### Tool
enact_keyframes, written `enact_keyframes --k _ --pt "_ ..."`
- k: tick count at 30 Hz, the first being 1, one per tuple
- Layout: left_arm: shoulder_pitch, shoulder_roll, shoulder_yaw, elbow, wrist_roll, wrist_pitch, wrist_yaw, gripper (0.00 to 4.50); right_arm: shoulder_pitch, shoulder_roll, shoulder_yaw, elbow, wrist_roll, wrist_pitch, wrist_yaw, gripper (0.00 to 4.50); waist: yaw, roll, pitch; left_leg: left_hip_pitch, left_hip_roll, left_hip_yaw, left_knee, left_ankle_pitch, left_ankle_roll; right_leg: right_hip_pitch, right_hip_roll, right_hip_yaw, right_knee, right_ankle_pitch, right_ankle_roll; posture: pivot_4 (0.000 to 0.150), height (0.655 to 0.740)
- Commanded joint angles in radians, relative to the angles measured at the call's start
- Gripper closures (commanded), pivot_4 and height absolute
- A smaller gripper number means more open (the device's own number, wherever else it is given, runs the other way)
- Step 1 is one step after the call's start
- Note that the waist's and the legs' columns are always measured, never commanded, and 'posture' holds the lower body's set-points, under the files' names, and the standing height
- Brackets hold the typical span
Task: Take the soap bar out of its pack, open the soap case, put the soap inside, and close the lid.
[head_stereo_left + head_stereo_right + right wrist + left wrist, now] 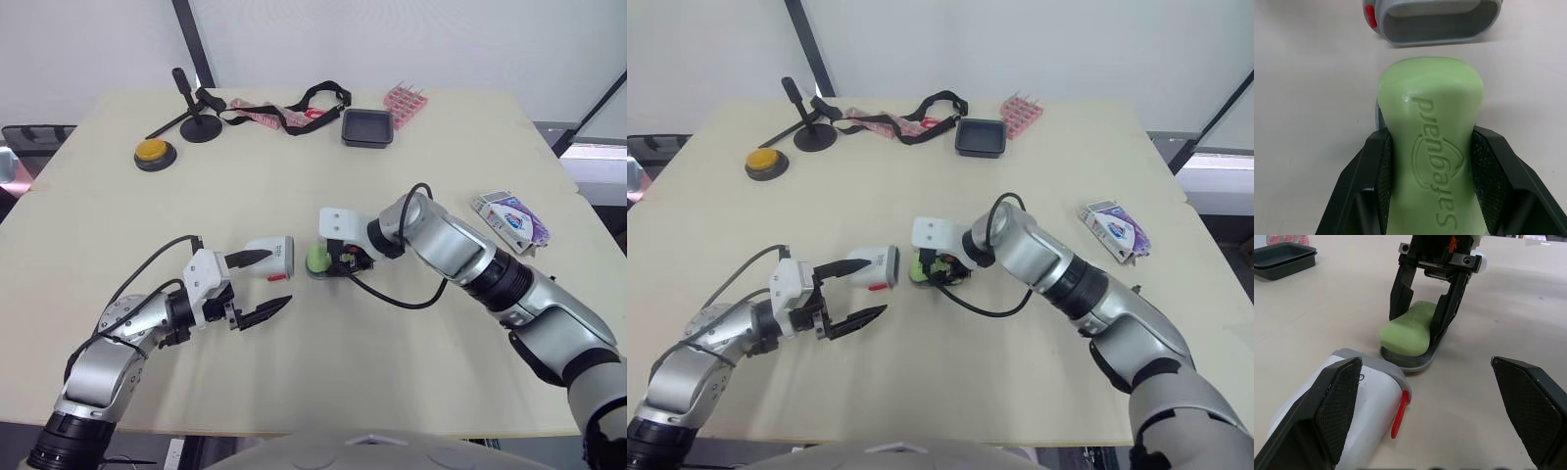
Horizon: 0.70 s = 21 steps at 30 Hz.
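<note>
Left tool [275, 280] hangs wide open and empty toward the counter's [392, 372] front edge, one finger just beside the white shell [269, 257]. Right tool [1431, 147], mid-counter, is clamped on the green soap [1406, 328], which sits on or just above the grey tray [1405, 364] and faces the shell's open mouth. The pack [509, 217] lies by the right edge. Soap-in seems underway; next, seat it squarely, let go, then close the shell over it.

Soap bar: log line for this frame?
soap bar: held in right gripper, over grey tray | soap case: open, on its side | left gripper: open
</note>
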Motion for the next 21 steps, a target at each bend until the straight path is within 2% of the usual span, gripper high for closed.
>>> enact_keyframes --k 1,2,4,5,9,15,18,21 --pt "0.0 0.007 0.022 -0.031 -0.011 -0.001 0.004 0.0 -0.025 0.0 -0.015 -0.018 -0.011 -0.008 0.013 2.74 0.0 0.0 0.0 0.0 0.0 0.0 0.0 0.0 0.0 0.0 0.0 0.0 0.0 0.0 0.0 0.15 0.74" --pt "-0.001 0.006 0.021 -0.032 -0.011 0.0 0.004 0.0 -0.024 -0.001 -0.015 -0.018 -0.013 -0.008 0.014 2.74 0.0 0.0 0.0 0.0 0.0 0.0 0.0 0.0 0.0 0.0 0.0 0.0 0.0 0.0 0.0 0.15 0.74" --pt "-0.004 0.005 0.02 -0.031 -0.011 0.001 0.004 0.0 -0.023 -0.003 -0.018 -0.018 -0.018 -0.014 0.013 1.7 0.0 0.0 0.0 0.0 0.0 0.0 0.0 0.0 0.0 0.0 0.0 0.0 0.0 0.0 0.0 0.15 0.74" --pt "-0.005 0.004 0.02 -0.031 -0.011 0.002 0.004 0.0 -0.023 -0.004 -0.021 -0.019 -0.018 -0.015 0.014 1.5 0.0 0.0 0.0 0.0 0.0 0.0 0.0 0.0 0.0 0.0 0.0 0.0 0.0 0.0 0.0 0.15 0.74" --pt "-0.007 0.006 0.021 -0.024 -0.009 -0.001 -0.001 0.0 -0.023 -0.008 -0.038 -0.028 -0.016 -0.014 0.018 0.11 0.0 0.0 0.0 0.0 0.0 0.0 0.0 0.0 0.0 0.0 0.0 0.0 0.0 0.0 0.0 0.15 0.74" --pt "-0.017 0.008 0.024 0.002 0.001 -0.019 -0.013 0.0 -0.005 -0.036 -0.096 -0.065 0.003 -0.017 0.023 0.04 0.0 0.0 0.0 0.0 0.0 0.0 0.0 0.0 0.0 0.0 0.0 0.0 0.0 0.0 0.0 0.15 0.74" --pt "-0.023 0.022 0.035 0.047 0.017 -0.053 -0.037 0.0 0.079 -0.072 -0.23 -0.143 0.071 -0.029 0.012 0.04 0.009 -0.001 0.0 0.0 0.0 0.0 0.001 0.0 0.0 0.0 0.0 0.0 0.0 0.0 0.0 0.15 0.74" --pt "-0.057 0.044 0.046 0.108 0.022 -0.069 -0.064 0.0 0.228 -0.094 -0.397 -0.258 0.177 -0.054 0.008 0.04 0.015 -0.002 -0.001 0.0 0.0 0.0 0.001 0.0 0.0 0.0 0.0 0.0 0.0 0.0 0.0 0.15 0.74"
